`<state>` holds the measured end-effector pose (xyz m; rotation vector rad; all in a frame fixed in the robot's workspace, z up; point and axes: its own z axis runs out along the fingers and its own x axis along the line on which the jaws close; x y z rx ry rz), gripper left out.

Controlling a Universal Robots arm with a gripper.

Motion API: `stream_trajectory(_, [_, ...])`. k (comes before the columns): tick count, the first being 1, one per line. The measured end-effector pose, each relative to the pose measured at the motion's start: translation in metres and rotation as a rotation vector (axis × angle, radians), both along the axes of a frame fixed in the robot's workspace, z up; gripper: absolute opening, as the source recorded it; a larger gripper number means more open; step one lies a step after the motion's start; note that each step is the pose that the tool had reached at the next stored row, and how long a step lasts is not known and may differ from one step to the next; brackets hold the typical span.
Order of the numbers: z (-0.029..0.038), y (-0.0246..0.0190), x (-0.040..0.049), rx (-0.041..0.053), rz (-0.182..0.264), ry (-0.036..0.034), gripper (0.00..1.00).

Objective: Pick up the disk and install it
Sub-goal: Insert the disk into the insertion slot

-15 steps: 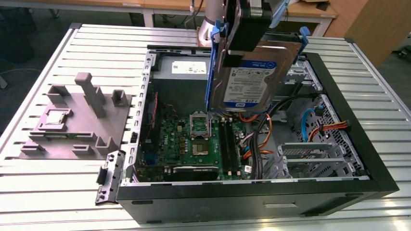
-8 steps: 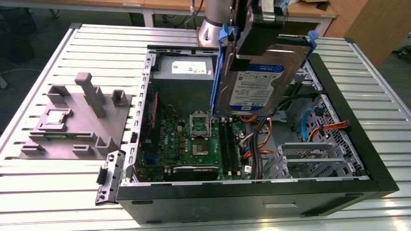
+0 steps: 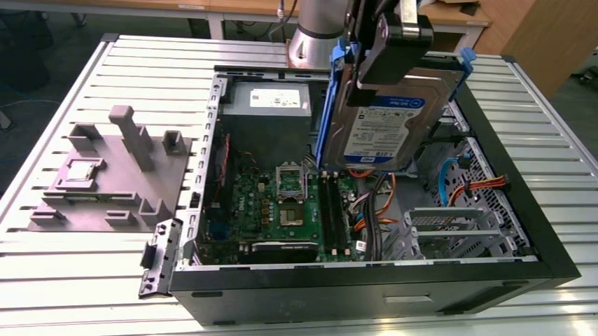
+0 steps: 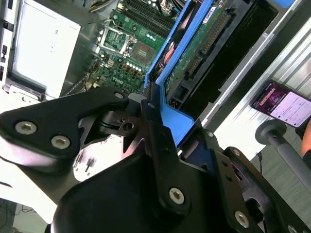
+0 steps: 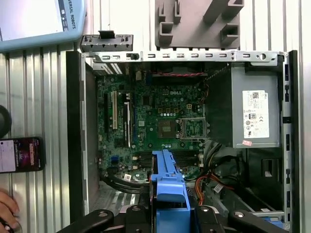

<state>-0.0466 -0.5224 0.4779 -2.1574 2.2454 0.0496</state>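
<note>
The disk (image 3: 383,129), a silver hard drive with a white-and-blue label in a blue plastic carrier, hangs tilted on edge above the open computer case (image 3: 374,276), over its right half in the exterior view. My gripper (image 3: 393,35) is shut on the disk's upper end. In the second wrist view my black fingers (image 4: 154,127) clamp the blue carrier (image 4: 176,119), with the drive's green circuit board (image 4: 194,53) facing the camera. The first wrist view shows the blue carrier (image 5: 167,182) edge-on between my gripper's (image 5: 167,216) fingers, above the motherboard (image 5: 160,121).
Inside the case are the grey power supply (image 3: 266,101), the motherboard (image 3: 280,210), orange and blue cables (image 3: 374,210) and a metal drive cage (image 3: 449,231). A grey fixture (image 3: 112,175) stands at the exterior view's left. A phone (image 5: 19,154) and a hand (image 5: 7,208) lie beside the case.
</note>
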Motion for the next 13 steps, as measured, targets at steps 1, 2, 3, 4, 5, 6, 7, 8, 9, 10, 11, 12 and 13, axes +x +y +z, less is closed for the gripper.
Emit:
stream_trajectory(1, [-0.0002, -0.0015, 0.0000, 0.0000, 0.000, 0.0000, 0.37])
stream_trajectory(2, [-0.0003, -0.0030, 0.0000, 0.0001, 0.001, 0.0000, 0.37])
stream_trajectory(3, [-0.0004, -0.0046, 0.0000, 0.0001, 0.001, 0.0000, 0.37])
stream_trajectory(4, [-0.0006, -0.0061, 0.0000, 0.0002, 0.001, 0.0000, 0.37])
stream_trajectory(5, [-0.0008, -0.0071, 0.0000, 0.0002, 0.002, -0.0001, 0.37])
stream_trajectory(6, [-0.0009, -0.0080, 0.0001, 0.0001, 0.003, 0.0000, 0.37])
stream_trajectory(7, [-0.0011, -0.0085, 0.0004, 0.0001, 0.004, 0.0000, 0.37])
stream_trajectory(8, [-0.0015, -0.0089, 0.0008, 0.0003, 0.006, -0.0001, 0.37])
stream_trajectory(9, [-0.0017, -0.0089, 0.0012, 0.0002, 0.009, -0.0001, 0.37])
stream_trajectory(10, [-0.0020, -0.0090, 0.0019, 0.0001, 0.014, 0.0000, 0.37])
stream_trajectory(11, [-0.0023, -0.0090, 0.0031, 0.0001, 0.019, -0.0001, 0.37])
stream_trajectory(12, [-0.0028, -0.0091, 0.0044, 0.0003, 0.022, -0.0001, 0.37])
stream_trajectory(13, [-0.0029, -0.0092, 0.0055, 0.0001, 0.024, 0.0000, 0.37])
